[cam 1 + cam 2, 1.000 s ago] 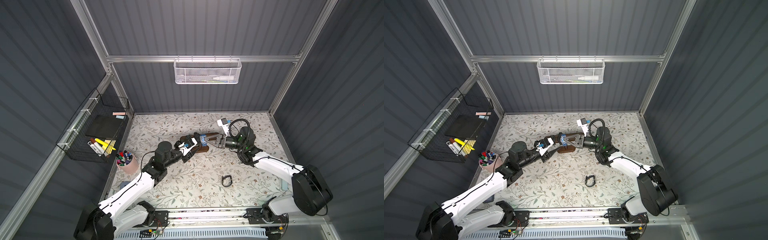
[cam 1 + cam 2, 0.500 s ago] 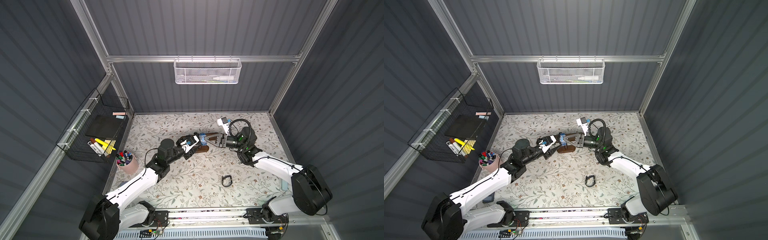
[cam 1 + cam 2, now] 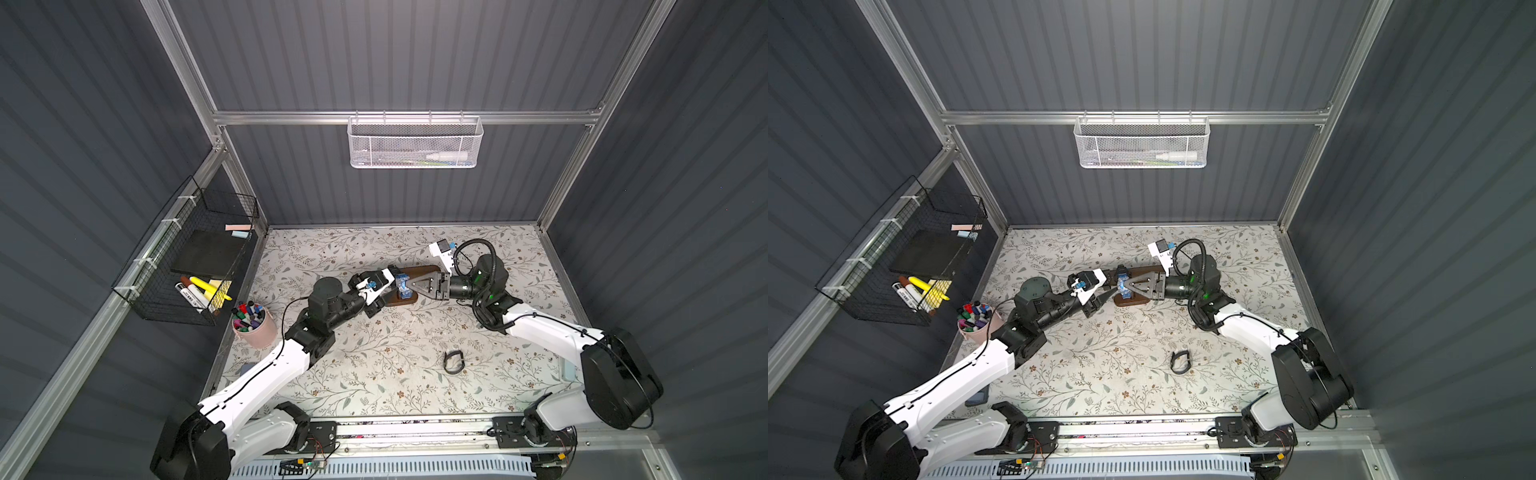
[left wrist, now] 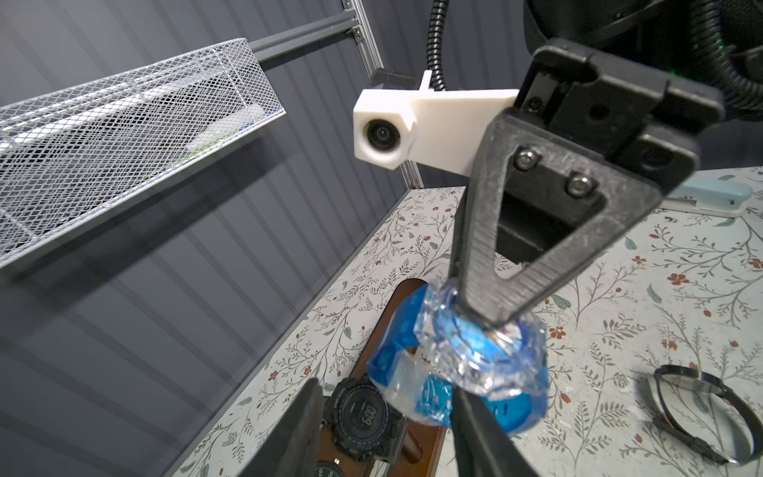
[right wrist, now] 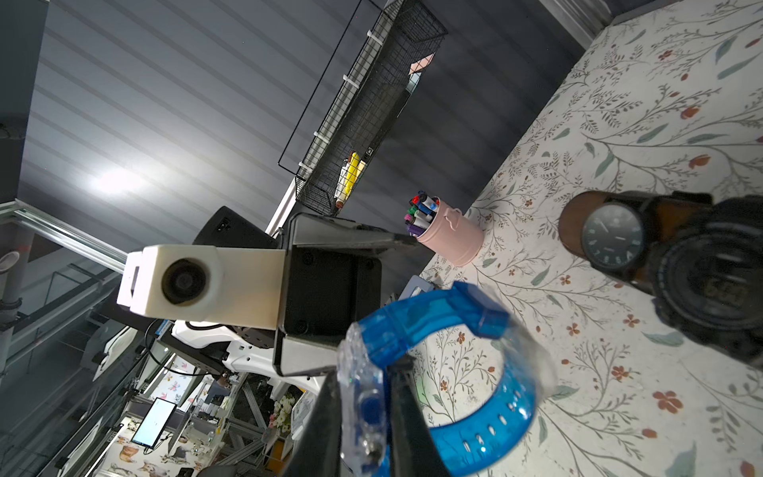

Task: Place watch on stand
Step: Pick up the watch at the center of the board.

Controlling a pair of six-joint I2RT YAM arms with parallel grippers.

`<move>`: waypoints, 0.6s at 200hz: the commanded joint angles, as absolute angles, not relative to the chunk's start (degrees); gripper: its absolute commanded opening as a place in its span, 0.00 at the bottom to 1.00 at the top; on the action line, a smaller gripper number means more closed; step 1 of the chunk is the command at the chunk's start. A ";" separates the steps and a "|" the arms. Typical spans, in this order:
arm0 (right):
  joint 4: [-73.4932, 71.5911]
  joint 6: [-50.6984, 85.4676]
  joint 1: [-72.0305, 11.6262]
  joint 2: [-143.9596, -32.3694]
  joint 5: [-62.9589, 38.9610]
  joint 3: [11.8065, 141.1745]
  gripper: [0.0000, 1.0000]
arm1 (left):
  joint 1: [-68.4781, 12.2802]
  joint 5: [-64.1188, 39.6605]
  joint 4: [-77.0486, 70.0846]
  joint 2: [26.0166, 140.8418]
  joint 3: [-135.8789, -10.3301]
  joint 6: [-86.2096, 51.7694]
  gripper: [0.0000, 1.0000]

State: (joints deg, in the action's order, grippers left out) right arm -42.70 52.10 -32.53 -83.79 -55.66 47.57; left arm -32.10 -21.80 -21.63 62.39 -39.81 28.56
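- Blue see-through watch (image 4: 475, 355) is pinched by the right claw (image 5: 365, 388), just over the brown wooden stand (image 3: 417, 271).
- Left claw (image 4: 386, 390) is spread open beside the watch.

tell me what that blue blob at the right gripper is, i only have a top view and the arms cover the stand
Observer: A see-through blue watch. The right gripper is shut on its case.
Operator: is it on the stand yet
Observer: No. In the right wrist view only the table shows through its strap loop, and the stand is off to one side of it.
Operator: anything on it already
Observer: Two. A dark analog watch sits near the bar's end, with a chunky black digital watch next to it.
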 commanded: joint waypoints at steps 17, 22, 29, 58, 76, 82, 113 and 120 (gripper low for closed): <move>-43.16 52.35 -33.38 -83.33 -57.15 48.43 0.00 | -32.26 -23.56 -25.25 65.23 -41.56 26.75 0.50; -43.08 52.09 -33.47 -83.19 -57.09 48.43 0.00 | -32.26 -23.98 -25.94 65.71 -41.73 26.04 0.50; -43.00 51.80 -33.57 -82.99 -56.94 48.43 0.00 | -32.17 -24.58 -27.07 66.32 -41.79 25.02 0.50; -43.07 50.74 -33.66 -82.29 -56.34 48.32 0.00 | -31.65 -27.87 -28.79 68.39 -42.98 18.56 0.49; -43.11 50.46 -33.61 -82.16 -56.50 48.59 0.00 | -30.74 -30.30 -28.77 69.65 -43.59 15.01 0.47; -43.28 50.49 -33.64 -82.12 -56.71 48.77 0.00 | -30.52 -30.68 -28.78 70.02 -43.59 14.32 0.46; -44.56 50.17 -33.84 -81.18 -57.22 48.71 0.00 | -29.82 -32.29 -29.31 71.29 -43.49 13.07 0.31; -44.42 49.87 -33.79 -80.83 -57.13 48.52 0.00 | -29.66 -32.94 -29.20 71.58 -43.74 12.61 0.24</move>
State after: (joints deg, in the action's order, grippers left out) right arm -42.19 50.74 -33.45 -82.85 -56.12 47.57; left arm -30.26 -29.43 -27.29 70.70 -41.54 15.77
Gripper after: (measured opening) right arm 0.173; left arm 0.322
